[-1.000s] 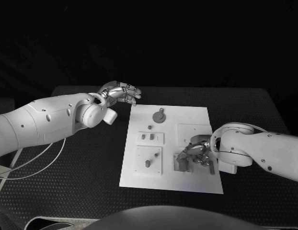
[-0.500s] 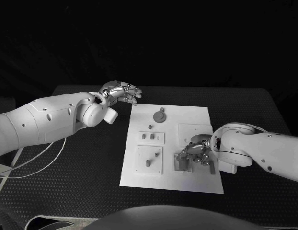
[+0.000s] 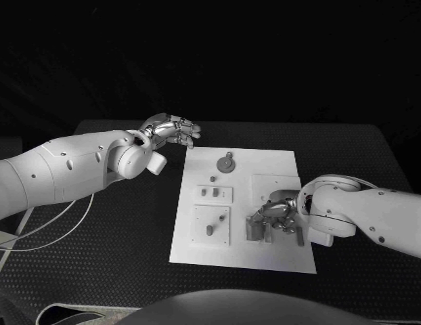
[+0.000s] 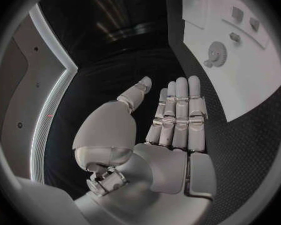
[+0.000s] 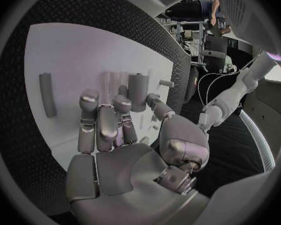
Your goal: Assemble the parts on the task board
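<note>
My right hand (image 3: 277, 215) sits low over the near right part of the task board (image 3: 269, 162), and from the head view I cannot tell whether it grips anything, because the fingers cover what lies beneath. The right wrist view shows more: my fingers (image 5: 103, 122) are curled together, and a grey cylinder part (image 5: 138, 91) stands upright just past their tips, with the thumb beside it. Whether they touch it I cannot tell. Another long part (image 5: 47, 94) lies on the board well apart from them. My left hand (image 3: 172, 130) hangs over the bench (image 3: 93, 264) off the board's far left corner, fingers (image 4: 181, 110) straight and pressed side by side, holding nothing. The gear part (image 4: 215, 52) rests on the board, clear in the left wrist view.
</note>
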### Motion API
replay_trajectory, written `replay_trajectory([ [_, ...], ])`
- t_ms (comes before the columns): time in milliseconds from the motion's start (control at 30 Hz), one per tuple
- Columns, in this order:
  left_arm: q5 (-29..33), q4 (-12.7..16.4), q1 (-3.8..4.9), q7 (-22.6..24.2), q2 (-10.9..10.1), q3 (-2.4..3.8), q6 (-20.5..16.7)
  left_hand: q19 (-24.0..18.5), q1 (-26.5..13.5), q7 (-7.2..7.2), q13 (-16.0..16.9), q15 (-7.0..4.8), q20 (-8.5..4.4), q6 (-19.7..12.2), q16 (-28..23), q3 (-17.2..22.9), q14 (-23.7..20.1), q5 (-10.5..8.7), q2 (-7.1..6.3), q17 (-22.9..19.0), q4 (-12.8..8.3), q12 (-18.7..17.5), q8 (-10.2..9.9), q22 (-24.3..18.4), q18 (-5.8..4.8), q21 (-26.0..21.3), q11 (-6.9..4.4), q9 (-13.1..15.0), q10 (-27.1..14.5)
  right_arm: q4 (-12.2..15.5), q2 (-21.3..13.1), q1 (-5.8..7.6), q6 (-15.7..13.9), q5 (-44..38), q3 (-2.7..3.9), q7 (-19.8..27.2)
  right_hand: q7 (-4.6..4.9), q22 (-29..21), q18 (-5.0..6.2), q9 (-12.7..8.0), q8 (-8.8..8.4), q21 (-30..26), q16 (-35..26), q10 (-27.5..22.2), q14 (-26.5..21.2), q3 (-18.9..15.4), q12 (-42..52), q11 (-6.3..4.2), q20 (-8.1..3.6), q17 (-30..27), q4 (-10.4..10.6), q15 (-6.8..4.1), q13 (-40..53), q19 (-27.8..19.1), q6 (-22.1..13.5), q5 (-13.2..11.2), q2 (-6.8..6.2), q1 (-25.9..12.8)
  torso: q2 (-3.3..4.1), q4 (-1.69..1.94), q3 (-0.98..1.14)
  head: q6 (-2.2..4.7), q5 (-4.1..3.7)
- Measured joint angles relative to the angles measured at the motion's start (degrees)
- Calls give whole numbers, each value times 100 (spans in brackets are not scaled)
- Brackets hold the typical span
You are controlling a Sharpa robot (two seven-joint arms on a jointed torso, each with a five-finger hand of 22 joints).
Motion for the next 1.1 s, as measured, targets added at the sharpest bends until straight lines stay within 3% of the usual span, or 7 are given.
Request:
replay_trajectory([
  [1100, 0, 5, 0, -5, -2, 0, 3, 0, 1, 0, 1, 0, 0, 0, 0, 0, 0, 0, -1, 4, 0, 0, 0, 0, -20, -22, 0, -4, 0, -29, 38, -18, -27, 21, 1, -13, -14, -1, 1, 18, 24, 0, 0, 3, -25, 15, 22, 2, -18, -2, 15, -2, 0, 23, -15, -2, -15, -14, -2, -2, -2, -27, 8],
])
